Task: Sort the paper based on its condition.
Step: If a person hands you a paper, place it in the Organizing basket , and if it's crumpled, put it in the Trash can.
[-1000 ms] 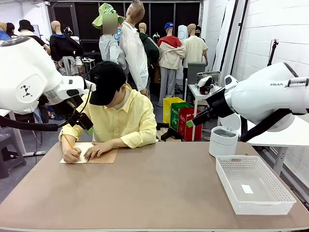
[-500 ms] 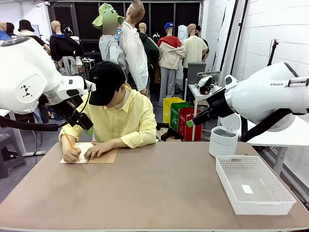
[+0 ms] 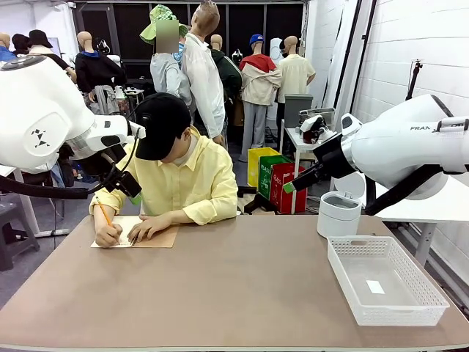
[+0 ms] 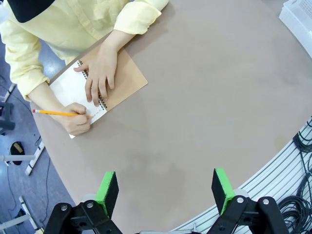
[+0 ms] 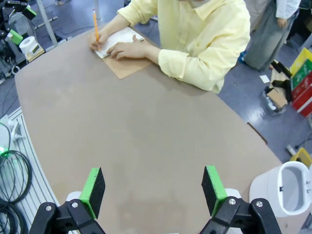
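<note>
The left gripper was positioned high above the near part of the brown table, its green pads set wide apart with nothing between them. The right gripper was likewise raised over the table, jaws spread and empty. In the front view, both white arms were held clear of the tabletop, the left arm at the left side and the right arm at the right side. The paper, a white sheet, lay at the far left part of the table, just beside the spiral binding of a notebook with a tan cover; whether the sheet was bound to it cannot be told. A person in a yellow shirt leaned over it. The writing hand rested on the sheet and held a yellow pencil; the other hand lay flat across the binding. A white mesh basket stood on the right part of the table, well apart from the paper, with a small white piece on its floor. A white bin stood on the table's far right part.
</note>
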Robot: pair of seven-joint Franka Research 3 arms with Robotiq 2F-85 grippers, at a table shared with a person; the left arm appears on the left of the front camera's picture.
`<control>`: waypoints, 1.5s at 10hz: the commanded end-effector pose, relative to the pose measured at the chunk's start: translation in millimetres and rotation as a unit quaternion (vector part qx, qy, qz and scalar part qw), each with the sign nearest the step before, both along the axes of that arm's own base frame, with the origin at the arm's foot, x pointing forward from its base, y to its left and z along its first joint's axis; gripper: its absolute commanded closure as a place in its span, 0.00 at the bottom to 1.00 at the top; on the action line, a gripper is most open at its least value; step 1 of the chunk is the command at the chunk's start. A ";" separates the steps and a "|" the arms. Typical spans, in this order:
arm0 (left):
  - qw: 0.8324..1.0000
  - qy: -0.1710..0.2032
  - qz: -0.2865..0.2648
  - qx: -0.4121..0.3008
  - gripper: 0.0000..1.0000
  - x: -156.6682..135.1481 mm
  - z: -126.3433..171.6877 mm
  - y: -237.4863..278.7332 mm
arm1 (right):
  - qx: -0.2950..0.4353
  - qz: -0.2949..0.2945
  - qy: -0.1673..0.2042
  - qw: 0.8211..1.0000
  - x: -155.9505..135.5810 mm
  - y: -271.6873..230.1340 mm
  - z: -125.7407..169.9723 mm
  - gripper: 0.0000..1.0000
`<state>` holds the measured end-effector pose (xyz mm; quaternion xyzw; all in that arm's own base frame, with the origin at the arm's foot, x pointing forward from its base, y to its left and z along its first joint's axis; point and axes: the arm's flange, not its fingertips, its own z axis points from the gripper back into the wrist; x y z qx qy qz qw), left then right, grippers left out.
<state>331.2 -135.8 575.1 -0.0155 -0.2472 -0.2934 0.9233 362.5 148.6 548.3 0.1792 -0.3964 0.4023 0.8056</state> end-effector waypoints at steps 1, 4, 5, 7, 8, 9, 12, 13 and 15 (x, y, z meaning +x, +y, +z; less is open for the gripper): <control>1.000 -0.004 0.000 -0.002 0.00 0.1 -1.0 0.8 | 0.000 0.001 0.002 1.000 -0.2 0.4 -0.5 0.00; 1.000 -0.004 0.000 -0.002 0.00 0.1 -1.0 0.8 | 0.000 0.001 0.002 1.000 -0.2 0.4 -0.5 0.00; 1.000 -0.004 0.000 -0.002 0.00 0.1 -1.0 0.8 | 0.000 0.001 0.002 1.000 -0.2 0.4 -0.5 0.00; 1.000 -0.004 0.000 -0.002 0.00 0.1 -1.0 0.8 | 0.000 0.001 0.002 1.000 -0.2 0.4 -0.5 0.00; 1.000 -0.004 0.000 -0.002 0.00 0.1 -1.0 0.8 | 0.000 0.001 0.002 1.000 -0.2 0.4 -0.5 0.00; 1.000 -0.004 0.000 -0.002 0.00 0.1 -1.0 0.8 | 0.000 0.001 0.002 1.000 -0.2 0.4 -0.5 0.00; 1.000 -0.004 0.000 -0.002 0.00 0.1 -1.0 0.8 | 0.000 0.001 0.002 1.000 -0.2 0.4 -0.5 0.00; 1.000 -0.004 0.000 -0.002 0.00 0.1 -1.0 0.8 | 0.000 0.001 0.002 1.000 -0.2 0.4 -0.5 0.00; 1.000 -0.004 0.000 -0.002 0.00 0.1 -1.0 0.8 | 0.000 0.001 0.002 1.000 -0.2 0.4 -0.5 0.00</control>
